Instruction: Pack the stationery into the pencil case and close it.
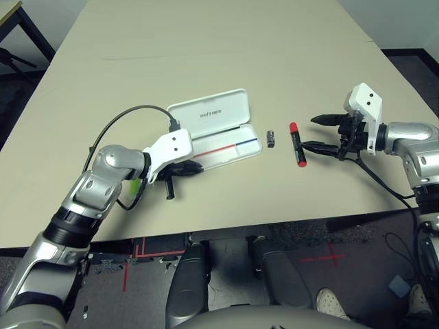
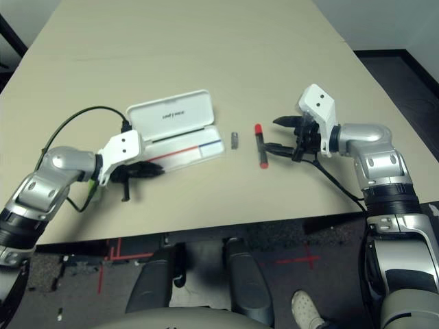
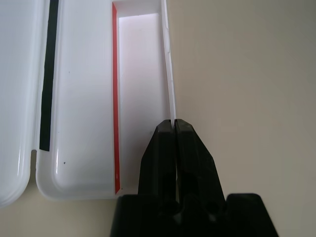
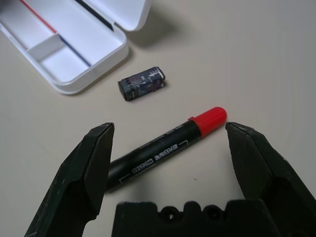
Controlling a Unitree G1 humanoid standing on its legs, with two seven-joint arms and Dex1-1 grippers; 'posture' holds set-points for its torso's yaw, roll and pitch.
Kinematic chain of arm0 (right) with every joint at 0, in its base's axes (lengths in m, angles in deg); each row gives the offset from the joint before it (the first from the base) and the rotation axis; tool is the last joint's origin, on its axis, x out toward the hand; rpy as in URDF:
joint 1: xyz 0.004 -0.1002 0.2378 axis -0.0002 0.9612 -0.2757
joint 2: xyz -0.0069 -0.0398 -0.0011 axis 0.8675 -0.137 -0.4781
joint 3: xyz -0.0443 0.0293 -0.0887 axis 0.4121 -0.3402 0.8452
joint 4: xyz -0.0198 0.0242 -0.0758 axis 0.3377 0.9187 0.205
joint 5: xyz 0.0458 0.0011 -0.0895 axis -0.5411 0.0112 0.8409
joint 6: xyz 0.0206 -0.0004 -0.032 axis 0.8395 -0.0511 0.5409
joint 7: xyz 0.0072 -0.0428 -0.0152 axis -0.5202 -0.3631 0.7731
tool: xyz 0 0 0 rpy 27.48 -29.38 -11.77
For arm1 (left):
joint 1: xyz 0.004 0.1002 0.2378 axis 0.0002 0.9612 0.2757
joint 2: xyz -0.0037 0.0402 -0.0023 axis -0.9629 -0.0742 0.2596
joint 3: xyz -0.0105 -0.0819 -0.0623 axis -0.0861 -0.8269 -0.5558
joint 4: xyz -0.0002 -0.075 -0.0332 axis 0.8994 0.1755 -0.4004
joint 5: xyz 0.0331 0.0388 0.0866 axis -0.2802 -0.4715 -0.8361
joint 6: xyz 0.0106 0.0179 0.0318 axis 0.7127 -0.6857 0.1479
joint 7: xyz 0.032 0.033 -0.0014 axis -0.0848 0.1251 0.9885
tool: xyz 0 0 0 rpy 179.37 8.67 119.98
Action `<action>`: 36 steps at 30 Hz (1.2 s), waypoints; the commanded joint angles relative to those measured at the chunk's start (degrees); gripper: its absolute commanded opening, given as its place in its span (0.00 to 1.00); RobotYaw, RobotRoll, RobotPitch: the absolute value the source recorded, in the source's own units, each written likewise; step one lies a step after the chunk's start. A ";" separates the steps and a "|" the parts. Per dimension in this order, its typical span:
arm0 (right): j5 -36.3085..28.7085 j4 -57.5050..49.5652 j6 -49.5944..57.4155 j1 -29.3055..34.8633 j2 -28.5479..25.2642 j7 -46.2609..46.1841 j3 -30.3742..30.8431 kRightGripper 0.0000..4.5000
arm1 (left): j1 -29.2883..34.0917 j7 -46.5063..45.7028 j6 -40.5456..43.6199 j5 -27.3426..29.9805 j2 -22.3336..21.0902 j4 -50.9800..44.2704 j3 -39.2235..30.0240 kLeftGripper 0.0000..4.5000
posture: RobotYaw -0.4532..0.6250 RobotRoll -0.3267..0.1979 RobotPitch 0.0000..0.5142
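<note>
And there the left gripper was, pinched narrow on the case's near wall, presumably to steady it! The right gripper stood wide and empty, marker lying between its fingers, seemingly lined up for a grasp; the dark piece lay just beyond.

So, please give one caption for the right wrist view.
Open fingers around a marker, beside a dark block and the open case.

A beige table; on it lie the open pencil case, metallic piece; marker; green stick.
</note>
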 commanded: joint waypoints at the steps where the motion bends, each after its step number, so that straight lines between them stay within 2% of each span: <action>1: -1.02 -0.20 1.26 0.45 0.37 2.64 1.27 1.00 | 1.45 2.29 -3.08 0.03 -1.01 -1.32 0.98 0.01 | 0.42 0.62 0.41; 14: -1.01 -2.59 3.81 1.52 0.04 7.13 3.25 1.00 | 1.72 0.74 -4.91 -0.60 -0.32 -0.35 0.03 0.01 | 0.43 0.62 0.43; 17: -0.70 -2.12 3.27 1.36 0.30 6.90 3.35 1.00 | 1.94 0.34 -4.30 0.33 -0.53 -1.14 -1.25 0.17 | 0.44 0.62 0.43; 23: -0.09 -0.85 2.34 0.91 0.84 6.69 3.61 1.00 | 2.92 0.78 -2.70 2.30 -1.74 -3.50 -3.58 0.67 | 0.45 0.62 0.43; 27: 0.30 0.20 1.55 0.42 1.42 6.62 3.86 1.00 | 5.09 1.32 -0.27 5.41 -4.07 -7.84 -6.97 1.00 | 0.46 0.62 0.43; 31: 0.27 0.83 0.84 0.19 1.99 6.27 3.44 1.00 | 6.26 1.30 1.83 8.72 -5.60 -10.90 -10.09 1.00 | 0.46 0.62 0.43; 36: -3.12 -0.72 2.59 0.42 3.66 1.36 -1.52 1.00 | 7.41 0.57 2.24 12.93 -5.82 -12.10 -15.74 1.00 | 0.47 0.62 0.45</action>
